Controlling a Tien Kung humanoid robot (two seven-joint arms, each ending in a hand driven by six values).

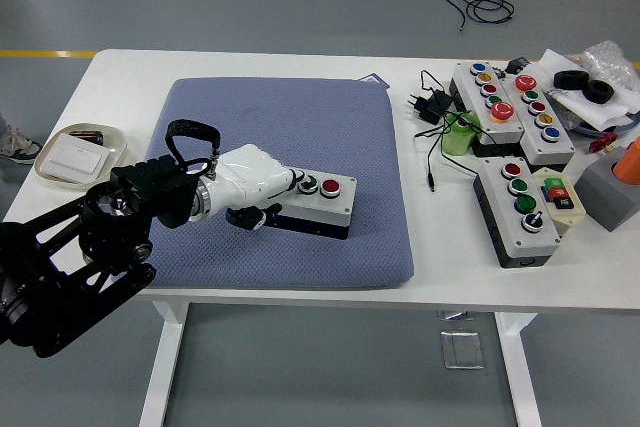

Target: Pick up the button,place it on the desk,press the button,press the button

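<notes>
Head view: a soft, blue-grey, square pad with rounded corners lies on the smooth white table. On its lower middle sits the button box, a slim rectangular case, pale grey on top, dark at the base, with two round buttons showing, green then red, in metal rings. The left hand, glossy white shell on a black arm, covers the box's 9 o'clock end, fingers curled nearly shut and pressing down on the button there. At 3 o'clock, off the pad, stand three more boxes.
</notes>
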